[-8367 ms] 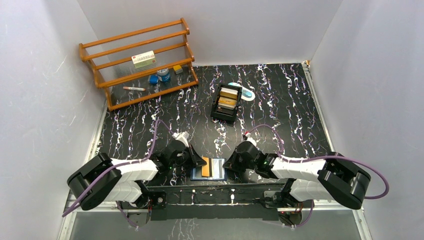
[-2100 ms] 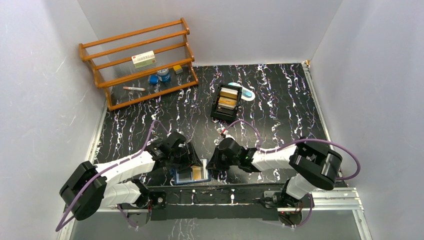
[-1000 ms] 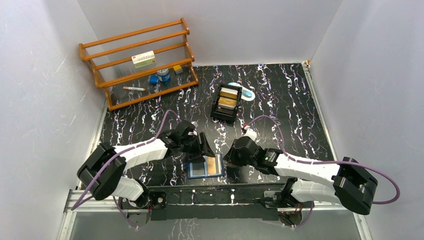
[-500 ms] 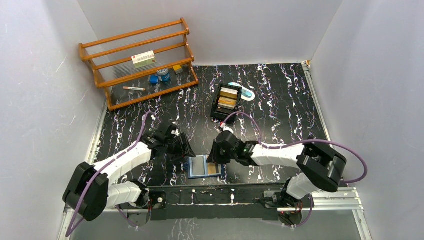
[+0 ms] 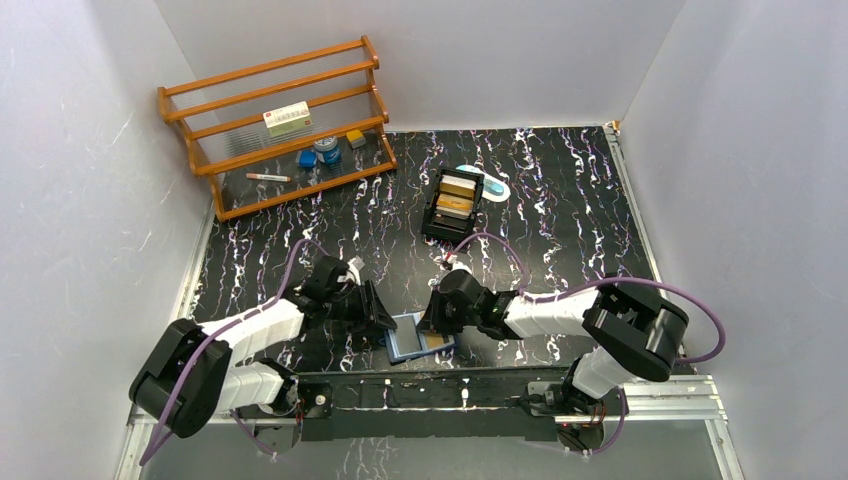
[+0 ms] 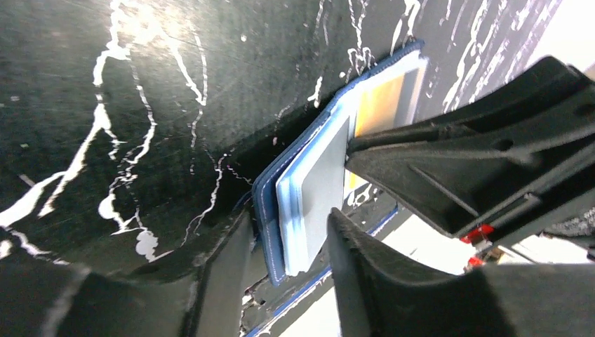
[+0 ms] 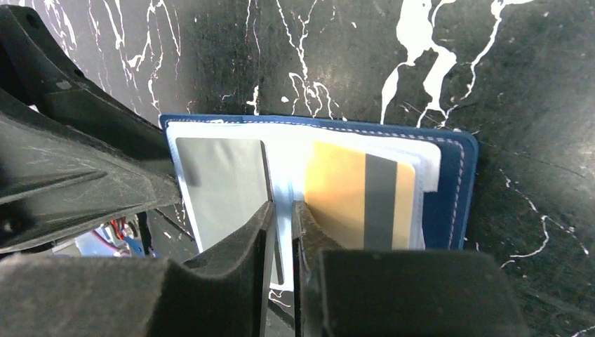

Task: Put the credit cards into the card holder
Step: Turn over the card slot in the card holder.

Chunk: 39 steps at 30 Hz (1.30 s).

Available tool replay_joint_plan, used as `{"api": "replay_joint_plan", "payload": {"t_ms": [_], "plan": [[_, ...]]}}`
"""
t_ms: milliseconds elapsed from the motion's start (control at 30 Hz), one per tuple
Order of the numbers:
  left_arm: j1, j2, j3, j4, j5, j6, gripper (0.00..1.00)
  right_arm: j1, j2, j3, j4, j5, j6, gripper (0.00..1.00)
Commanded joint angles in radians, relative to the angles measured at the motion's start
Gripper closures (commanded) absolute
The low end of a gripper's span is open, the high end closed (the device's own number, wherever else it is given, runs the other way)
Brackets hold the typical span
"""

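Left gripper (image 6: 288, 223) straddles the left flap of the card holder (image 6: 265, 210). One finger is on the side of the blue cover and the other on the side of the pale inner sleeves. The jaws stand apart, and I cannot tell whether they actually pinch the flap. Opposite it, the right gripper (image 7: 282, 209) points at the holder's middle with only a thin slit between its jaws. A pale sleeve shows in the slit, but it is unclear whether anything is caught there.

The card holder lies open on the table (image 5: 560, 200), close to the near edge, between the two grippers. A gold credit card (image 7: 351, 203) with a grey stripe sits in its right pocket, its near edge hidden behind the right gripper. On the left half, a grey panel (image 7: 217, 186) could be a card or a sleeve. More gold cards (image 5: 458, 190) lie in a black tray (image 5: 445, 228) farther back, too small to count. At the far left, a wooden rack (image 5: 270, 70) holds a white box (image 5: 287, 119) and some small items that are hard to make out.
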<state>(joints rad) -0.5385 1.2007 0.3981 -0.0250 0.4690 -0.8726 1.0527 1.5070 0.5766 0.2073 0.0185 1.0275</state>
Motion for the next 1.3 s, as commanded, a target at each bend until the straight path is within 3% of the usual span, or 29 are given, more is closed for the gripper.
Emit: {"api": "replay_joint_plan", "payload": {"t_ms": [0,567,733,1067,1167,1267], "plan": [[-0.001,-0.043,-0.043,0.194,0.131,-0.048,0.63,-0.009,0.009,-0.046,0.017,0.000,0.020,0.77],[-0.001,-0.031,-0.088,0.371,0.164,-0.087,0.95,-0.016,-0.013,-0.070,0.038,-0.003,0.043,0.77],[-0.002,-0.034,-0.097,0.416,0.178,-0.096,1.00,-0.016,-0.012,-0.075,0.047,-0.008,0.049,0.77],[-0.002,-0.056,-0.131,0.538,0.212,-0.120,1.00,-0.016,-0.011,-0.077,0.068,-0.020,0.057,0.73],[-0.001,-0.049,-0.118,0.488,0.205,-0.096,1.00,-0.016,-0.023,-0.063,0.048,-0.022,0.050,0.72],[-0.002,-0.083,-0.057,0.282,0.143,-0.022,1.00,-0.016,-0.064,-0.017,-0.030,-0.014,0.021,0.69]]}}
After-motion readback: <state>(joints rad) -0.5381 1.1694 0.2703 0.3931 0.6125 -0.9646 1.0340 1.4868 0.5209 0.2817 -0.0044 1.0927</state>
